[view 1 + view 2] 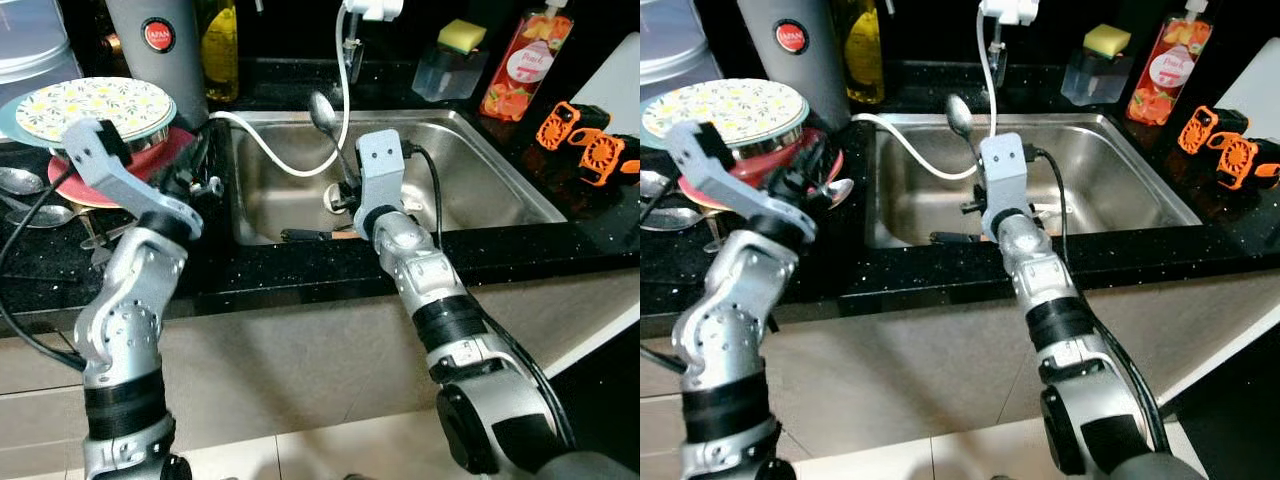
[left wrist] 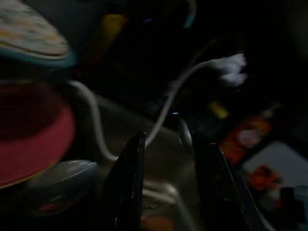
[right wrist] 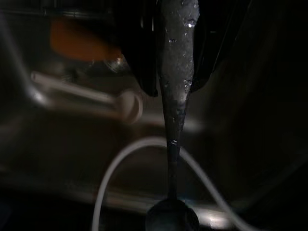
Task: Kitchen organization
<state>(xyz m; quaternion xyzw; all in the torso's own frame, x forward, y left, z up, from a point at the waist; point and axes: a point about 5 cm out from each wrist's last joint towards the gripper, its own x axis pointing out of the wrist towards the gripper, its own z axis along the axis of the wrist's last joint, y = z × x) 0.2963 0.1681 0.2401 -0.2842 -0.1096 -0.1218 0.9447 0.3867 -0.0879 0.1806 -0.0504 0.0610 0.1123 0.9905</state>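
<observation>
The right gripper (image 1: 345, 190) is hanging over the sink (image 1: 500, 180), its fingers pinching the wet handle of a spoon (image 1: 323, 113) whose bowl is sticking up toward the back rim. The left gripper (image 1: 200, 172) is hovering at the sink's left edge beside the red plate (image 1: 165, 160), fingers spread with nothing between them. The handle is glistening with water, so the spoon is likely at risk of sliding or twisting out and dropping among the utensils in the basin. The white hose (image 1: 275, 150) is curving close by the spoon; a swing toward the counter could be snagging it.
</observation>
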